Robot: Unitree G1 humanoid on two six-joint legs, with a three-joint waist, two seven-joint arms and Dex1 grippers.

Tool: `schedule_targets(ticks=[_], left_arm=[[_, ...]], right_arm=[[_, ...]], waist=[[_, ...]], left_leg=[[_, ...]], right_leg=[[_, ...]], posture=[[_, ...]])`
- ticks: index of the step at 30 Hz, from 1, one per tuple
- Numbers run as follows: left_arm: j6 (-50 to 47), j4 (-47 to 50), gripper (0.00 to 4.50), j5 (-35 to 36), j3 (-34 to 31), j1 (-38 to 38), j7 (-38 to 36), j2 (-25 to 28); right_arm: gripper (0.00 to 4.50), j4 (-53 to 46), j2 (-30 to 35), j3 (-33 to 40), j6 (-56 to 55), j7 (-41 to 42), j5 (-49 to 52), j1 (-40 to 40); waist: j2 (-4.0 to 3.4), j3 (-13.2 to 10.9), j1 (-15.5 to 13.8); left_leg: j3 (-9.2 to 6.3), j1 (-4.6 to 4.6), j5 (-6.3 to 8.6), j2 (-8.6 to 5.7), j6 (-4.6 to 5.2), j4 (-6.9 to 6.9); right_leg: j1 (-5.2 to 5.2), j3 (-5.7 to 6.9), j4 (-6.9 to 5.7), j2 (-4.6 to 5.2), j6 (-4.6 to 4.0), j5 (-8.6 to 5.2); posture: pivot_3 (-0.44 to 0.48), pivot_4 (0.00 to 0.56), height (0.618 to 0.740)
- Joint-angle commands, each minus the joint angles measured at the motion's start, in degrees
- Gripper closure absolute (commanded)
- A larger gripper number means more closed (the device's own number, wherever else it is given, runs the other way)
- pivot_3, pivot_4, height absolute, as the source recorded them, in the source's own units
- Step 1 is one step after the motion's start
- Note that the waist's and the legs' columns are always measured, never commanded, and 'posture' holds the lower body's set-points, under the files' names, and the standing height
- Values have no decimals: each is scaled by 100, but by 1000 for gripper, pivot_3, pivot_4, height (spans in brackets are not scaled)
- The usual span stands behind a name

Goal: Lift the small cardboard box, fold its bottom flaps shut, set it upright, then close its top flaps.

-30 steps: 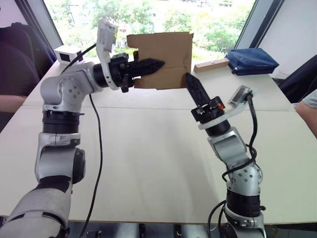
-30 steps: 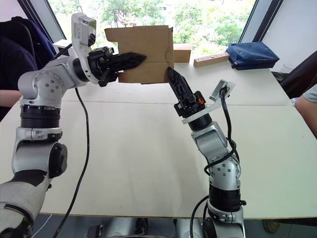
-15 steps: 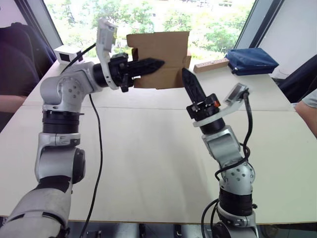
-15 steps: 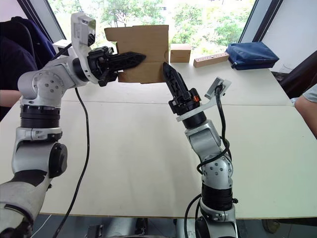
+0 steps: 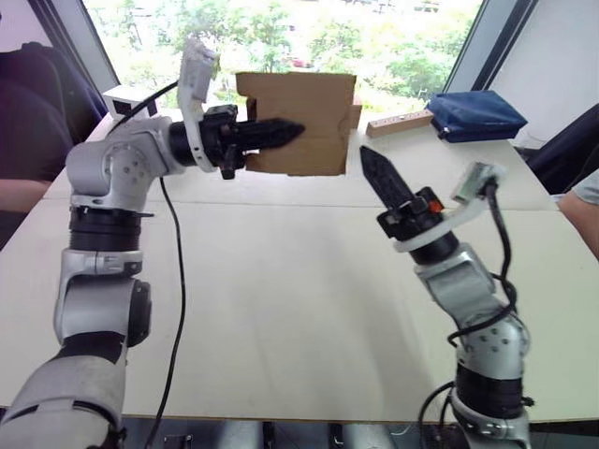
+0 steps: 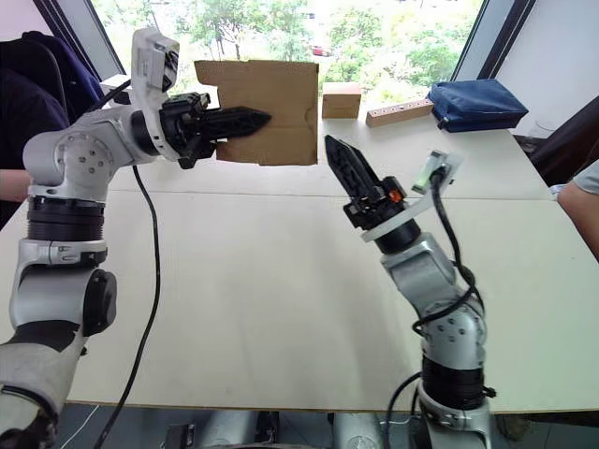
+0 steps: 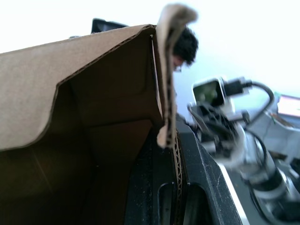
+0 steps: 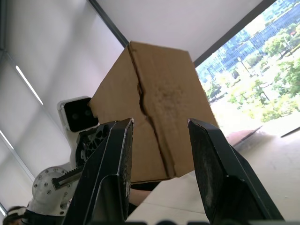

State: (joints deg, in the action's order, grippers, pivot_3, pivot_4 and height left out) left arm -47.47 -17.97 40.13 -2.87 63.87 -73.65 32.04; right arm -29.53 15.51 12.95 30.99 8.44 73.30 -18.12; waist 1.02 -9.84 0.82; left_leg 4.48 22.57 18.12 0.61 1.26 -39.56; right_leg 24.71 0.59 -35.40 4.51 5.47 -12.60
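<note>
My left gripper (image 5: 288, 131) holds the small cardboard box (image 5: 309, 108) in the air above the far side of the table, shut on one of its walls. In the left wrist view the wall edge runs between the fingers (image 7: 157, 197), and the box (image 7: 70, 117) is hollow inside. My right gripper (image 5: 372, 161) hovers open, below and to the right of the box and apart from it. From the right wrist, the box (image 8: 164, 93) shows flaps folded in with a seam between them. I cannot tell whether these are the bottom flaps or the top flaps.
A blue bag (image 5: 475, 114) and a wooden block (image 5: 398, 122) lie at the far right of the white table (image 5: 281, 281). Another brown cube (image 6: 341, 100) sits behind the box. A white box (image 5: 126, 101) stands far left. People's arms (image 5: 585, 210) show at both side edges.
My right gripper has drawn back from the box's right end, down and to the right. The left arm still holds the box up, shifted slightly left.
</note>
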Motion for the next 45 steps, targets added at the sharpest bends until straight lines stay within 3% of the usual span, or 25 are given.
schedule_targets(ticks=[1,2,6,19,30,35,37,42,45], left_arm=[[-68,58,4500,39,8,254,-149,49],[-86,76,4500,42,12,251,-163,38],[-162,162,4500,69,10,225,-154,-15],[-313,435,4500,52,198,88,-274,-139],[-42,239,4500,-273,447,123,-383,-262],[205,178,4500,-741,908,283,-642,-145],[498,262,4500,-1155,1296,377,-879,62],[1506,320,4500,-2633,2923,946,-1788,659],[1935,514,4500,-2954,3972,1235,-1885,997]], right_arm=[[2629,10,63,221,-126,20,98,-94],[3135,80,18,231,-190,-18,49,-140],[4428,276,-121,93,-283,13,-183,-239],[4428,330,-564,-718,-118,263,-601,-582],[4428,67,-599,-923,45,317,-644,-317],[4428,-129,-459,-927,146,270,-775,-63],[4428,-357,-144,-731,281,251,-725,233],[4428,-883,1665,110,963,895,-542,1491],[4428,-1030,2613,380,1232,1490,-623,2023]], waist=[[0,0,-1],[0,0,8],[0,0,10],[0,0,-4],[0,0,0],[0,0,-1],[0,0,-10],[0,0,-45],[0,0,-14]], left_leg=[[0,0,0,0,0,0],[0,-1,0,0,0,0],[-1,-2,0,2,0,1],[0,0,0,0,0,1],[0,0,0,0,0,1],[-1,0,0,0,0,2],[1,1,0,-1,0,1],[-3,15,8,-12,13,1],[9,15,15,-15,27,-3]], right_leg=[[0,0,0,0,0,0],[0,0,0,-1,0,0],[0,0,-1,-3,1,0],[1,-1,0,-1,1,0],[1,-1,0,-1,1,0],[1,-1,0,-2,1,0],[1,-1,1,-2,1,0],[0,0,20,6,-12,-8],[0,-11,29,8,-20,-12]], posture=[[0,150,740],[0,150,740],[0,150,740],[0,150,740],[0,150,740],[0,150,740],[0,150,740],[0,150,740],[0,150,740]])
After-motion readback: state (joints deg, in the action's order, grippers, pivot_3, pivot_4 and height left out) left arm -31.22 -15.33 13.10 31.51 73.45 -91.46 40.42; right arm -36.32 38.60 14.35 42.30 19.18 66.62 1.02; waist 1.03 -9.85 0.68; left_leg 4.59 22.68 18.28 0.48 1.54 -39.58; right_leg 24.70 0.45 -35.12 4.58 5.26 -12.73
